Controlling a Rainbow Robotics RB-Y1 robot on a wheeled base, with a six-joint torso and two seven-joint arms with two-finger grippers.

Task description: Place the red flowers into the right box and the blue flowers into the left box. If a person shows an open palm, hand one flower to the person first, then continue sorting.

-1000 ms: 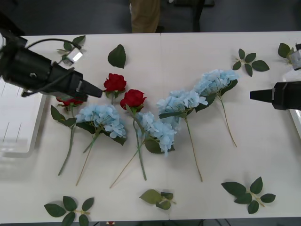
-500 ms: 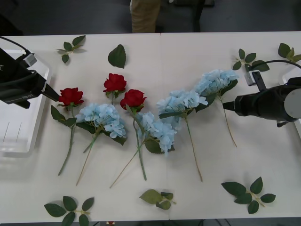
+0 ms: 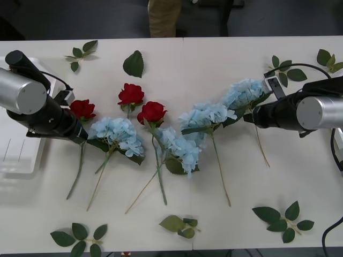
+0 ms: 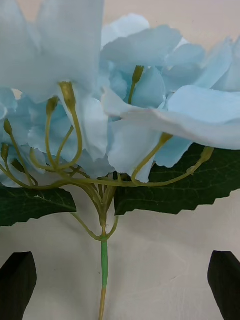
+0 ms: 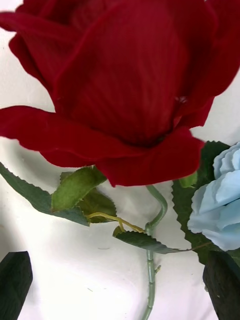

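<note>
Three red flowers lie left of centre; the leftmost rose (image 3: 81, 108) (image 5: 125, 85) has my left gripper (image 3: 79, 130) (image 5: 118, 261) open around its stem just below the bloom. Several blue flowers lie across the middle. My right gripper (image 3: 251, 115) (image 4: 122, 256) stands open astride the stem of the rightmost hydrangea (image 3: 245, 92) (image 4: 135, 100). The left box (image 3: 16, 158) is a white tray at the table's left edge. A thin white edge of the right box (image 3: 340, 143) shows at the far right. A person's tan trousers (image 3: 163, 19) stand behind the table; the open palm is out of view.
Two more roses (image 3: 131, 93) (image 3: 151, 112) and three other hydrangeas (image 3: 115, 133) (image 3: 179, 147) (image 3: 206, 115) lie close together, stems pointing toward me. Loose green leaf sprigs (image 3: 282, 217) (image 3: 133, 63) are scattered around the table's edges.
My left arm drew back from the roses, then came down on the leftmost rose. My right arm moved left from the table's edge to the rightmost hydrangea.
</note>
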